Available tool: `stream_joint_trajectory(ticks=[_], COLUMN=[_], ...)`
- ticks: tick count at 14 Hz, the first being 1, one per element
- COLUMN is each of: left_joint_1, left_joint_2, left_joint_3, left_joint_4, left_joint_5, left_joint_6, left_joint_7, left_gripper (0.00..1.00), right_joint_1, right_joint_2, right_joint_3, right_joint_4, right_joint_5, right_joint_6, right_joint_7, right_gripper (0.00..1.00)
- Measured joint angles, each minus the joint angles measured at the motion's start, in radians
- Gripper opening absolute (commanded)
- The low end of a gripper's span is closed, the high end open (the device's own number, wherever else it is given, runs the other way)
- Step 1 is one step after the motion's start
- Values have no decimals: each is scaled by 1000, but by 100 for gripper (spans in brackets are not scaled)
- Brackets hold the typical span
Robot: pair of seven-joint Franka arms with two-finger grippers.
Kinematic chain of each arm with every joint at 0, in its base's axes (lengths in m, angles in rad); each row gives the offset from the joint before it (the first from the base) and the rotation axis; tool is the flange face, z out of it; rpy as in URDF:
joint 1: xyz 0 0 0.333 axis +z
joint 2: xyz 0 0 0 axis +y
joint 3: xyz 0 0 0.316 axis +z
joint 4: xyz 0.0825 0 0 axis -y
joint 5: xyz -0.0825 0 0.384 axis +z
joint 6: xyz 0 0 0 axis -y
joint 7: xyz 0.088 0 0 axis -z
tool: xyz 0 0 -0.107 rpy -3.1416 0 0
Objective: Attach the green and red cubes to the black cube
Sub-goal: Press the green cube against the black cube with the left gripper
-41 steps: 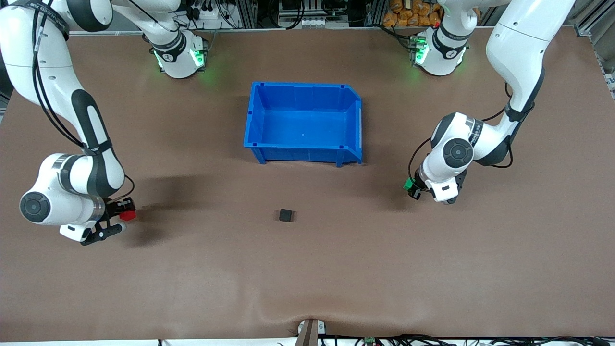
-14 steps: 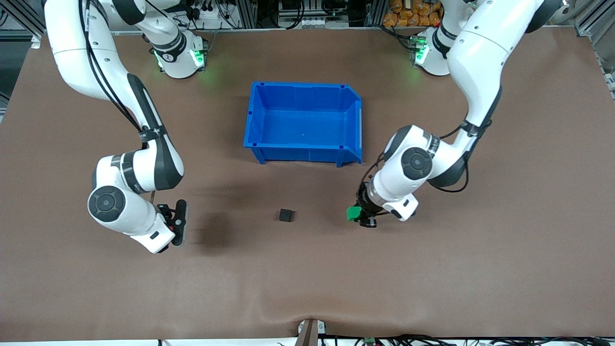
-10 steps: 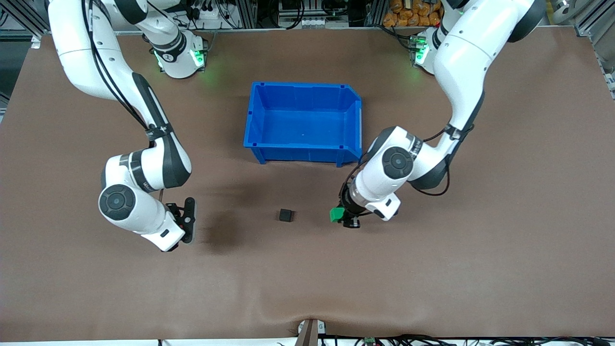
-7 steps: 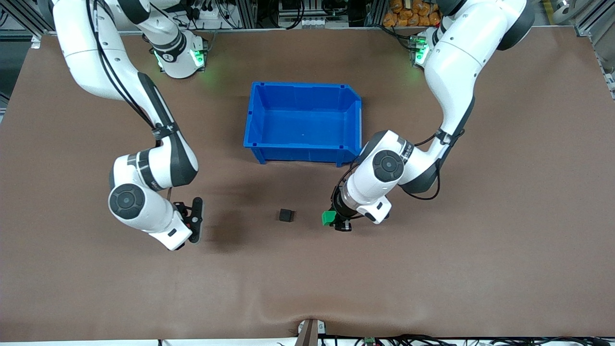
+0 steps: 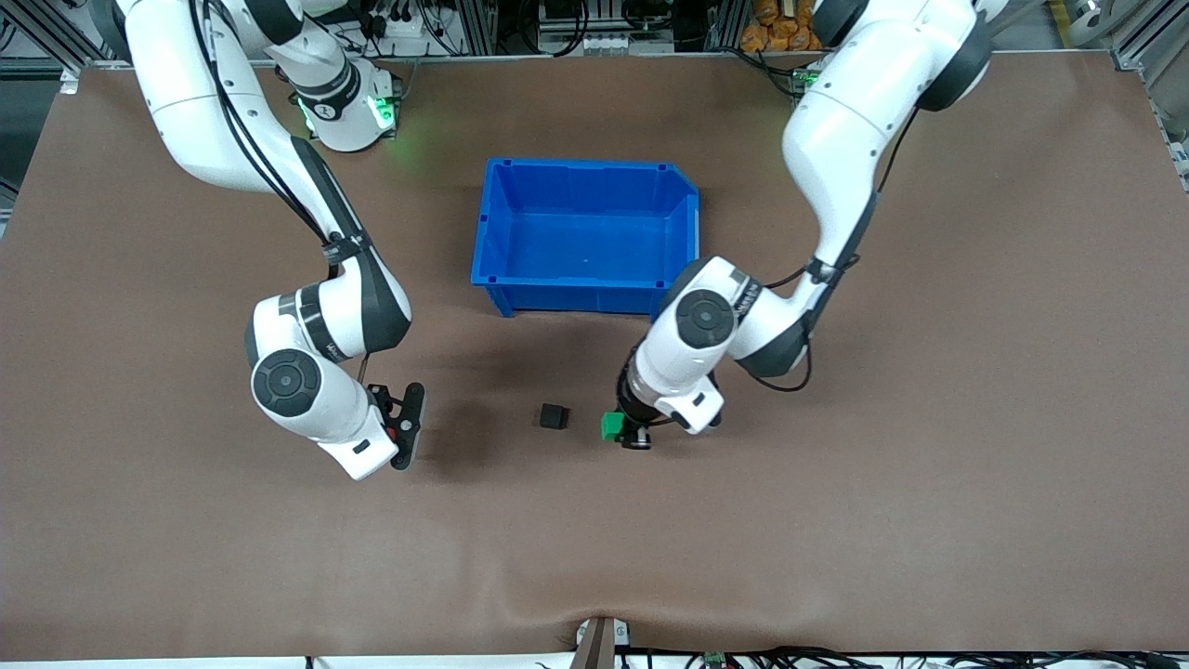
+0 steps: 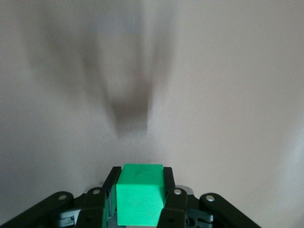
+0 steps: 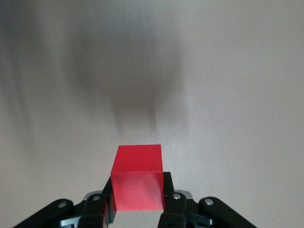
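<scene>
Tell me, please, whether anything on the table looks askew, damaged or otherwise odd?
Nothing stands out. The black cube sits flat before the empty bin; the left gripper holds the green cube, the right gripper the red cube.

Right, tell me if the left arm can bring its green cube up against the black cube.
Probably yes: the left gripper holds the green cube beside the black cube, only bare table between them.
</scene>
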Motion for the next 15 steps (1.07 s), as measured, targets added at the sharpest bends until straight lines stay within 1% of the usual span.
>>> stream_joint_trajectory(ticks=[2,6,10,15], left_joint_1=[-22,-77,-91,-108], left_joint_2=[29,79,104,126], left_joint_3=[5,48,54,62], left_joint_4=[24,64,93,105], left_joint_5=[0,0,0,0], left_joint_6=[0,3,3,5], left_joint_7=[0,0,0,0], left_gripper=[0,0,0,0], right_joint_1=[15,56,61,61], right_joint_2=[1,10,35,40], right_joint_3=[0,1,0,0], right_joint_4=[0,11,29,31], right_joint_5=[0,0,0,0], right_joint_6=[0,0,0,0], right_joint_7=[27,58,61,62], right_gripper=[0,0,0,0])
